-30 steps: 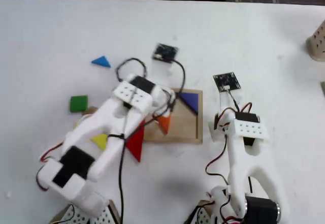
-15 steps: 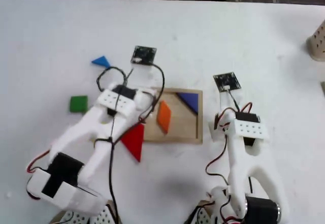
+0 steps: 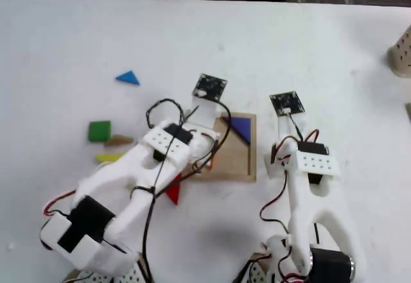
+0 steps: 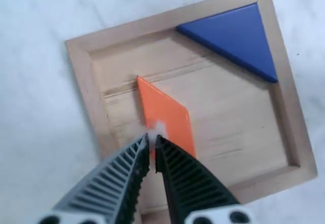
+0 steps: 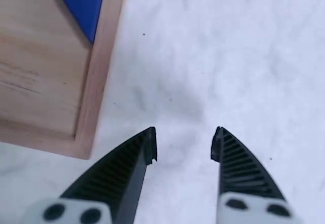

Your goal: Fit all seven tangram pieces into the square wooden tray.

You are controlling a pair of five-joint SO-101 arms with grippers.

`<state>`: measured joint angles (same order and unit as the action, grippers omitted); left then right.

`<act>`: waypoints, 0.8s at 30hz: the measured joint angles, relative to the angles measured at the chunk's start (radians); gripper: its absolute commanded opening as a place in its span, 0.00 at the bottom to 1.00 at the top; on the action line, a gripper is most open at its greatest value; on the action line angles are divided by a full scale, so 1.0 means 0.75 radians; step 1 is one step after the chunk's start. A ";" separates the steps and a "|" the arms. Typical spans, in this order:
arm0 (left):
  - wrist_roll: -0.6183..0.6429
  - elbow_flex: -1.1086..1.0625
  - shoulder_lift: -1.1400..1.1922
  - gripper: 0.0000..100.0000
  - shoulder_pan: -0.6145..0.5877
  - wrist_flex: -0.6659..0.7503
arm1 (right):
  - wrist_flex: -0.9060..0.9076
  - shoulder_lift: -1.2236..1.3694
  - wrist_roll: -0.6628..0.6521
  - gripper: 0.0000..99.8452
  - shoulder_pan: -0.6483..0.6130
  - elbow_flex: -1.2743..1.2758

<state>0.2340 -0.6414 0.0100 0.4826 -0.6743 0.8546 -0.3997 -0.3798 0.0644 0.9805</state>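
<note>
The square wooden tray (image 4: 81, 87) (image 3: 252, 161) holds a large blue triangle (image 4: 233, 33) (image 3: 240, 128) in one corner and an orange parallelogram (image 4: 170, 117) near its middle. My left gripper (image 4: 152, 140) is shut, its tips resting on the parallelogram's near end. My right gripper (image 5: 184, 144) hangs open over bare table just outside the tray's edge (image 5: 99, 76). On the table to the left lie a red triangle (image 3: 172, 194), partly under the left arm, a yellow piece (image 3: 109, 158), a tan piece (image 3: 119, 140), a green square (image 3: 99, 131) and a small blue triangle (image 3: 128, 77).
The left arm (image 3: 128, 174) stretches across the table from the front left and covers the tray's left side. The right arm (image 3: 313, 162) stands just right of the tray. A wooden object (image 3: 401, 52) sits at the far right edge.
The left arm left the orange parallelogram in the tray, swung away to the left, then came back over the tray with its shut tips on that piece. The right arm has stayed still.
</note>
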 measured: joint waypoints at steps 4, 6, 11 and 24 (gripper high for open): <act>0.000 0.000 0.000 0.02 -0.018 0.008 | 0.000 0.000 0.000 0.17 0.002 0.000; 0.000 0.000 0.000 0.02 -0.055 0.008 | 0.000 0.000 0.000 0.17 0.002 0.000; 0.000 0.000 0.010 0.02 -0.078 0.012 | 0.000 0.000 0.000 0.17 0.002 0.000; 0.006 0.088 -0.139 0.02 -0.311 -0.127 | -0.027 0.000 0.014 0.17 0.000 0.000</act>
<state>0.2386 -0.5754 -0.0944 0.2493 -0.7695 0.8347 -0.3997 -0.3690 0.0644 0.9805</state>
